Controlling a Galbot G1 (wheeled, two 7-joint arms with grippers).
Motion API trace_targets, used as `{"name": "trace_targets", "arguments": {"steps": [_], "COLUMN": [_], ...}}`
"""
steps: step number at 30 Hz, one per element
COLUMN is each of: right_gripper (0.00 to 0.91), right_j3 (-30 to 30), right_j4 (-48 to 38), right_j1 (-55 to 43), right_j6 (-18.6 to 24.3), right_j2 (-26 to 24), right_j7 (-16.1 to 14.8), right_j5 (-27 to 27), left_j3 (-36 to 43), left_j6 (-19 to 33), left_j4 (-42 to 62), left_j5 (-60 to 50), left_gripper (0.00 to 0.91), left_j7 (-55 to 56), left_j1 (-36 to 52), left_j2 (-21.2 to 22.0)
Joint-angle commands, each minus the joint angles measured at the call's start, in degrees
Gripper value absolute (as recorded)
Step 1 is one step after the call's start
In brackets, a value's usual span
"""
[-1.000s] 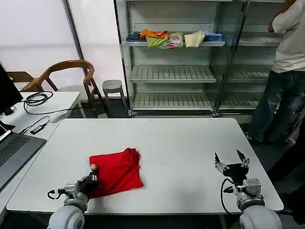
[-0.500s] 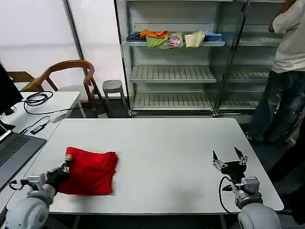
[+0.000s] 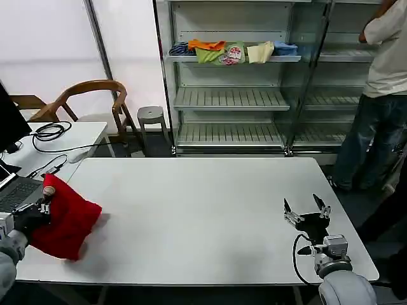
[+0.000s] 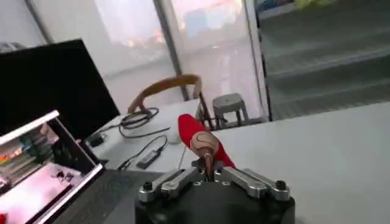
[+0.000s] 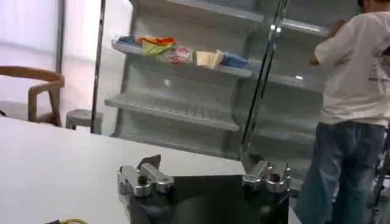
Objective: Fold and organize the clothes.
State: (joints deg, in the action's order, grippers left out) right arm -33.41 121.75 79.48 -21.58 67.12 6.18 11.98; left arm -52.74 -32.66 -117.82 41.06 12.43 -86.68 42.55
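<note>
The left claw (image 3: 39, 210) was clenched on the folded red T-shirt (image 3: 67, 219), holding it at the tabletop's (image 3: 203, 216) far left edge beside the laptop (image 3: 16, 196); the right claw (image 3: 306, 215), released and idle, sat well apart at the right; the left arm was plainly nearer.

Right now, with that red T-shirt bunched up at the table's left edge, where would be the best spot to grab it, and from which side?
The left pincer is shut on the red T-shirt at its upper corner, and the rest sags in a loose bundle. A second hold would probably go best on the lower free edge facing the table's middle, approached from the right, since that side is open. The right pincer waits open, far right.
</note>
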Motion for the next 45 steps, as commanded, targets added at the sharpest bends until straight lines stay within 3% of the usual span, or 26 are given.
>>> {"name": "trace_targets", "arguments": {"steps": [1, 4, 10, 13, 16, 20, 27, 34, 43, 44, 45], "right_gripper": [0.907, 0.907, 0.907, 0.907, 0.907, 0.907, 0.907, 0.907, 0.907, 0.907, 0.907], "right_j3": [-1.27, -2.16, -3.06, -2.57, -2.66, -3.52, -4.16, -4.86, -4.85, -4.86, -4.86], "right_j4": [1.08, 1.64, 1.8, 1.88, 2.15, 2.33, 2.88, 2.94, 2.43, 2.37, 2.32], "right_j1": [1.62, 2.7, 3.49, 3.59, 3.87, 4.35, 5.37, 5.95, 4.62, 4.24, 4.08], "right_j6": [-0.17, -0.22, -0.03, -0.01, 0.0, -0.05, -0.3, -0.31, -0.71, -0.83, -0.92], "right_j2": [0.04, -0.19, 0.29, 0.89, 0.88, 0.39, -0.46, -1.24, -1.41, -1.42, -1.45], "right_j7": [0.03, 0.02, -0.05, -0.09, -0.1, -0.1, -0.09, -0.15, -0.12, -0.13, -0.14], "right_j5": [-0.09, -0.11, -0.09, -0.43, -0.6, -0.52, -0.45, -0.31, -0.3, -0.27, -0.27], "left_j3": [25.37, 26.39, 18.36, 19.26, 27.07, 42.22, 48.93, 49.18, 55.23, 55.85, 56.22], "left_j6": [-0.4, -0.41, -0.44, -0.42, -0.35, 2.44, 5.79, 6.01, 6.05, 5.93, 5.91], "left_j4": [-18.87, -18.0, -17.9, -19.9, -21.42, -17.91, -8.79, -2.68, 3.35, 3.42, 3.49], "left_j5": [-13.63, -15.96, -11.08, -11.11, -16.88, -30.05, -31.09, -28.12, -27.72, -27.67, -27.34], "left_gripper": [0.01, 0.01, 0.01, 0.02, 0.02, 0.02, 0.02, 0.02, 0.02, 0.907, 0.907], "left_j7": [10.63, 9.28, 9.47, 10.58, 12.98, 14.94, 17.31, 18.53, 18.85, 18.81, 18.57], "left_j1": [1.28, 3.02, 1.0, 0.26, -0.06, -1.26, 7.63, 16.83, 20.85, 20.83, 20.74], "left_j2": [12.05, 12.39, 7.05, 7.81, 11.69, 21.72, 31.85, 35.2, 40.91, 41.32, 41.64]}}
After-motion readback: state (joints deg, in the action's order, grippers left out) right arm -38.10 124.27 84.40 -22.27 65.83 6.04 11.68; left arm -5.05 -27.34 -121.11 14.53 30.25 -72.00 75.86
